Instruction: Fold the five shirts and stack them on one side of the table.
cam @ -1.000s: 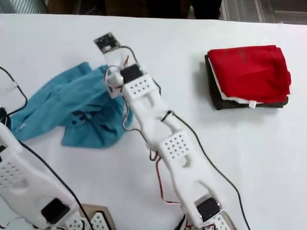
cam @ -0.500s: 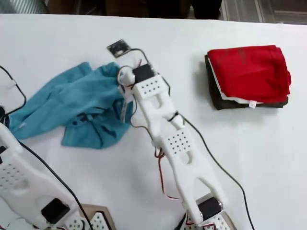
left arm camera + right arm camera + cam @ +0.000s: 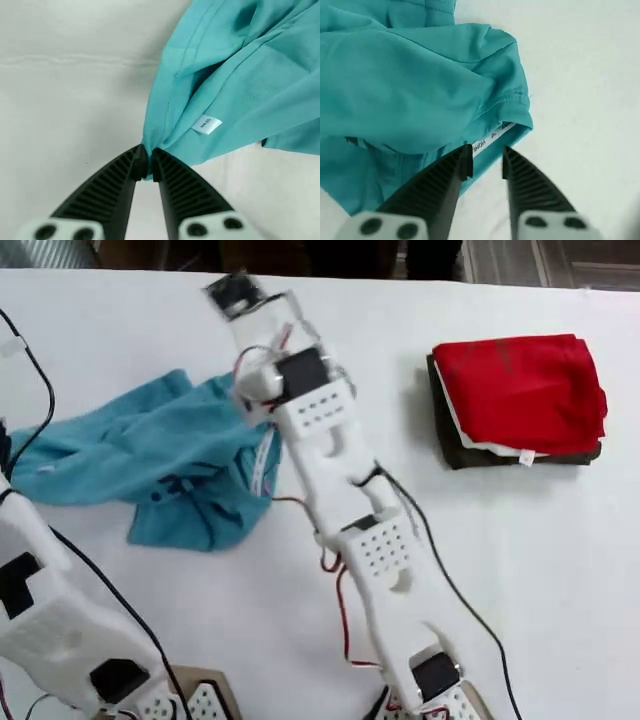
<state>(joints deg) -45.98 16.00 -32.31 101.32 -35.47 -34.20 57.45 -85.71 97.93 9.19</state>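
White table (image 3: 120, 320), right arm (image 3: 350, 500) between teal shirt (image 3: 150, 455) and folded stack (image 3: 520, 395)

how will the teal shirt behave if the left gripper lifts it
Likely floppy: the teal shirt lies crumpled in soft folds. It would probably drape and trail from the left gripper, which pinches one edge. Thin cloth, so probably light.

A white worktop (image 3: 120, 320) is seen spanning nearly the whole high view. In the left wrist view, a faint crease (image 3: 75, 60) is shown running across its surface. Beyond its far edge, a dark strip of the room (image 3: 330, 255) and a ribbed grey panel (image 3: 40, 252) are glimpsed.
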